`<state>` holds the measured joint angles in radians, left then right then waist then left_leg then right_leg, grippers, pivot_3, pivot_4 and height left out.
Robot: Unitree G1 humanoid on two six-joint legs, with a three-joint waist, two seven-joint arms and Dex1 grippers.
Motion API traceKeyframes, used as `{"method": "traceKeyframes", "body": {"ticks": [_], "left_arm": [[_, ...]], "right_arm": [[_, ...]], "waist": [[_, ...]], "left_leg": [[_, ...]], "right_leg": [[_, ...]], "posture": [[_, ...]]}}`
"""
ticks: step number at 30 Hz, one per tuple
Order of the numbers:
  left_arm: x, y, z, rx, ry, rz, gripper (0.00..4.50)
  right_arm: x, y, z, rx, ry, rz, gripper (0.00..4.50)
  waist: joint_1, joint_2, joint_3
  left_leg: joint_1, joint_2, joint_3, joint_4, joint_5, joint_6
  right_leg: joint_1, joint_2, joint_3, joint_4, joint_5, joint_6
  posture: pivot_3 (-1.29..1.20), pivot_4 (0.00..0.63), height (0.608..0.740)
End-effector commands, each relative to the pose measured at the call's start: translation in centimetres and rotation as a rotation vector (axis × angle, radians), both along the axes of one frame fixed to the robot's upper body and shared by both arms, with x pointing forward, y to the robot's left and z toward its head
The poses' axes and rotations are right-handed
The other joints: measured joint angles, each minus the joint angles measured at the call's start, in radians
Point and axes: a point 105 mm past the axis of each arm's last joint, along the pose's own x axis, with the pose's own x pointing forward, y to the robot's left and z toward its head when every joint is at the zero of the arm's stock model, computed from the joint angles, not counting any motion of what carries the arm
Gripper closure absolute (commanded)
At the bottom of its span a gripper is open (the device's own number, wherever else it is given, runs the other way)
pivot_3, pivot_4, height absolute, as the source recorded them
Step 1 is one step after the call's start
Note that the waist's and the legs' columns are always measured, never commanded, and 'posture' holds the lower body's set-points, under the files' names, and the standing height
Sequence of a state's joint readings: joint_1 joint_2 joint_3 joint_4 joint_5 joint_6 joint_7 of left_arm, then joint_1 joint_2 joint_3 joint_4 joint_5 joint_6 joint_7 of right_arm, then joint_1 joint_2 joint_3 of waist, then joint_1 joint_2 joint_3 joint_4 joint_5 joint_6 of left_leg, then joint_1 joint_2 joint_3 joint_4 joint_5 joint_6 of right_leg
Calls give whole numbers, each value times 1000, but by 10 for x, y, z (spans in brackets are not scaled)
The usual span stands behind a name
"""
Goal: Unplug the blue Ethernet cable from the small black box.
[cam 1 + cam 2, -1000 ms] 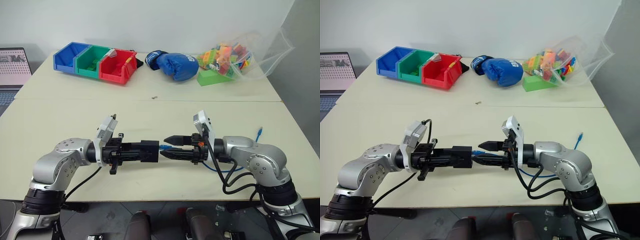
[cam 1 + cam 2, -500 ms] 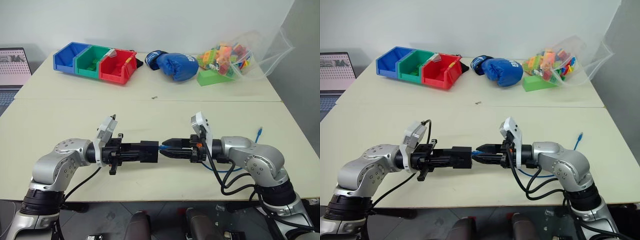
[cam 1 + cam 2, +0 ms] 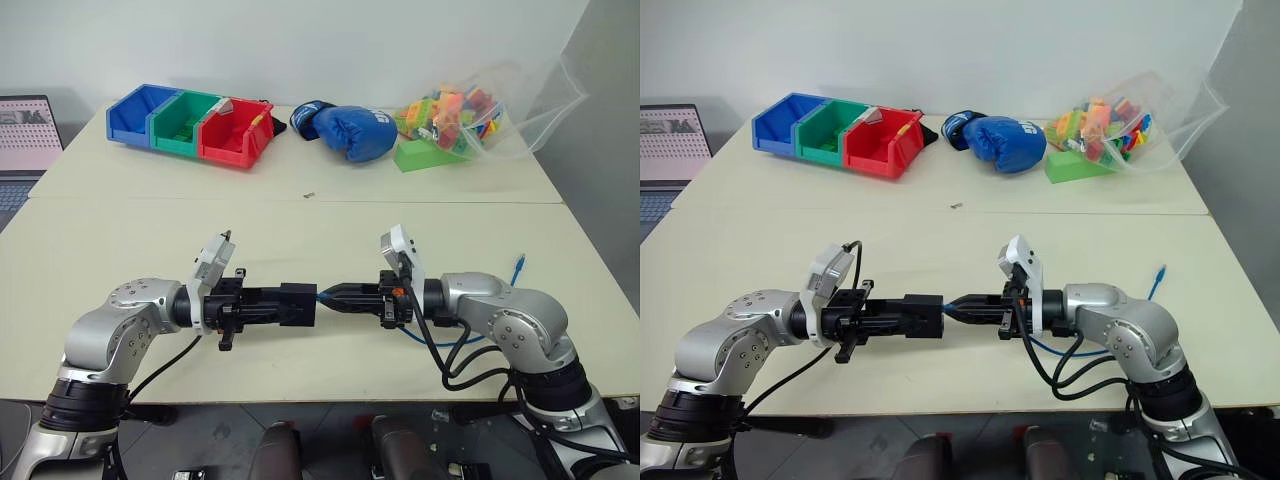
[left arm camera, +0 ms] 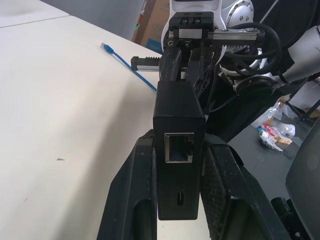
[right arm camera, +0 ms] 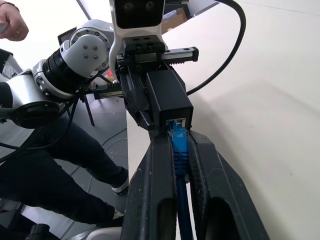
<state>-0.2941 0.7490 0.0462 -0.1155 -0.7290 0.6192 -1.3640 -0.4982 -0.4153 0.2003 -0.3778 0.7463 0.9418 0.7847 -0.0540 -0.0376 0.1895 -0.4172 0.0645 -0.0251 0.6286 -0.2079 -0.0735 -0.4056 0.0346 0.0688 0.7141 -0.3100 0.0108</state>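
On the left, the left gripper [image 3: 285, 304] points across the table [image 3: 150, 240] toward three o'clock. Its two black fingers [image 4: 220, 180] are squeezed tight on the small black box [image 3: 298, 303], one on each side. The box hangs in the air above the table, in front of the robot. In the left wrist view, an empty port on the box faces the camera.

Next comes the middle. The blue cable [image 5: 178, 145] is plugged into the side of the box that faces three o'clock. The plug sits in its port and has not come out yet.

Then comes the right gripper [image 3: 345, 296], pointing toward nine o'clock, straight at the box. Its fingers [image 5: 157, 170] are pinched on the blue plug, just beside the box. The rest of the cable runs back under the right arm, and its loose end [image 3: 518, 266] lies on the table at about three o'clock, well apart from the box.

I think the grabbing step is done and the pulling step comes next. The left gripper should hold the box in place. The right gripper should pull the plug straight out, toward three o'clock. The plug may have a little clip, so it might stick if the clip is not pressed.
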Motion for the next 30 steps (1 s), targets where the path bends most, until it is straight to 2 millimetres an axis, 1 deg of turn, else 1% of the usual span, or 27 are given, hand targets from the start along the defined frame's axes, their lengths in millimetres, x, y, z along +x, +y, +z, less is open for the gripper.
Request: {"method": "traceKeyframes", "body": {"ticks": [1, 7, 10, 12, 13, 16, 17, 18, 20, 22, 23, 25, 27, 29, 30], "left_arm": [[-2, 2, 11, -12, -46, -4, 3720], [5, 20, 7, 23, -46, 71, 3720], [8, 25, 6, 27, -51, 100, 3720], [10, 28, 6, 29, -54, 122, 3720], [11, 29, 6, 27, -55, 135, 3720], [15, 32, 7, 21, -57, 183, 3720], [16, 32, 7, 18, -57, 191, 3720], [17, 32, 6, 17, -60, 209, 3720], [20, 31, 4, 14, -67, 239, 3720], [24, 29, 4, 6, -83, 266, 3720], [27, 27, 5, 2, -90, 279, 3720], [31, 25, 5, -1, -108, 306, 3720], [36, 25, 5, 0, -120, 333, 3720], [43, 26, 5, 4, -141, 384, 3720], [48, 28, 5, 11, -162, 423, 3720]], "right_arm": [[4, -6, 2, -15, -31, -15, 4438], [11, -31, -7, -57, -3, -71, 4453], [13, -41, -8, -71, -1, -100, 4467], [19, -47, -8, -74, -9, -141, 4467], [26, -50, -9, -79, -29, -183, 4467], [63, -61, -9, -105, -140, -401, 4467], [72, -63, -9, -109, -166, -453, 4467], [90, -70, -11, -141, -212, -567, 4467], [128, -90, -15, -237, -331, -818, 4467], [152, -104, -17, -292, -393, -977, 4467], [163, -110, -21, -311, -395, -1054, 4467], [175, -113, -27, -335, -392, -1124, 4467], [179, -111, -32, -333, -375, -1128, 4467], [178, -109, -32, -293, -355, -1108, 3758], [177, -109, -30, -272, -354, -1098, 3659]], "waist": [[0, 0, 0], [1, 0, 0], [1, 0, 0], [0, 0, 0], [0, 0, 0], [-1, 0, 0], [-2, 0, 0], [-3, 0, 0], [-5, 1, 0], [-3, 0, 0], [-3, 0, 0], [-3, 0, 0], [-3, 0, 0], [-1, 0, 0], [0, 1, 1]], "left_leg": [[0, 0, 0, 0, 0, 0], [0, 0, 0, 0, 0, 0], [0, 0, 0, 0, 0, 0], [0, 0, 0, 0, 0, 0], [0, 0, 0, 0, 0, 0], [0, 0, 0, 0, 0, 0], [0, 0, 1, 0, 0, 0], [0, 0, 1, 0, 0, 0], [0, 0, 1, 0, 0, 0], [0, 0, 2, 0, 0, 0], [-1, 0, 2, 0, 0, 0], [-1, 0, 3, -1, 0, 0], [-1, 0, 2, -1, 0, 0], [-1, 0, 2, -1, 0, 0], [-2, 0, 2, -1, 0, 0]], "right_leg": [[0, 0, 0, 0, 0, 0], [0, 0, 0, -1, 0, 0], [0, 0, 0, -1, 0, 0], [0, 0, 0, -1, 0, 0], [0, 0, 0, -1, 0, 0], [0, 0, 0, -1, 0, 0], [0, 0, 0, -1, 0, 0], [0, 0, 0, -1, 0, 0], [-1, 0, 1, 0, 0, 0], [-1, 0, 1, 0, 0, 1], [-1, 0, 1, -1, 1, 0], [-1, 0, 2, -1, 2, -2], [-2, 0, 2, -1, 3, -3], [-2, 0, 3, -1, 3, -5], [-2, -1, 2, -1, 3, -5]], "posture": [[0, 150, 740], [0, 150, 740], [0, 150, 740], [0, 150, 740], [0, 150, 740], [0, 150, 740], [0, 150, 740], [0, 150, 740], [0, 150, 740], [0, 150, 740], [0, 150, 740], [0, 150, 740], [0, 150, 740], [0, 150, 740], [0, 150, 740]]}}
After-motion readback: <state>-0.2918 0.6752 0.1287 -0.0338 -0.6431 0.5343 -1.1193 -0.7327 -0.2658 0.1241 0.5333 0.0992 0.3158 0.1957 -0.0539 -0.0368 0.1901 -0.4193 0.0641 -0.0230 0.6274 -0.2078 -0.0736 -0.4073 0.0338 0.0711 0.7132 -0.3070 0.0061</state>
